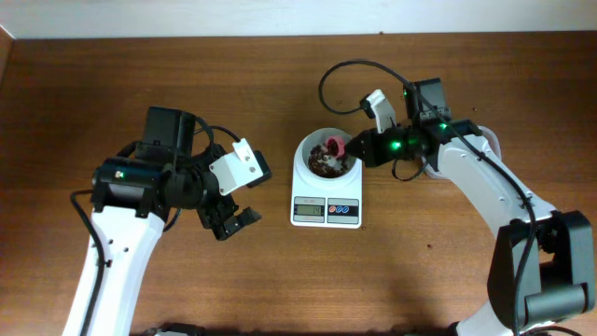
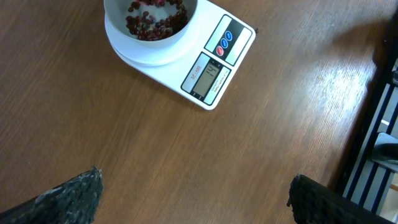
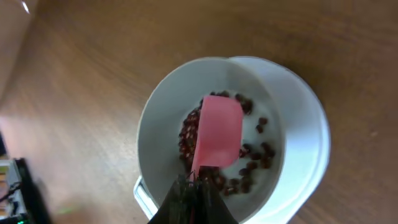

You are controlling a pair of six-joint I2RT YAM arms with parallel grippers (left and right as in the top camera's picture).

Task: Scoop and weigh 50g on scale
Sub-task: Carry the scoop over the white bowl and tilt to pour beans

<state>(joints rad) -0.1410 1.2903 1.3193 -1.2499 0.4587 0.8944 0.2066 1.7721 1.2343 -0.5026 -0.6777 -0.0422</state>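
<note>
The scale [image 1: 326,201] sits mid-desk between the two arms, its white bowl [image 3: 158,124] holding a shallow layer of red beans [image 2: 152,26]. The right gripper [image 1: 359,147], fingers clamped on the handle of a pink scoop [image 3: 217,134], holds the scoop inside the bowl's rim, which looks like the tipping-in step. The left gripper [image 1: 235,222] hovers just left of the scale, fingers wide apart and empty. The display [image 2: 207,76] is too small to read. The next move likely calls for checking it before any further scoop.
</note>
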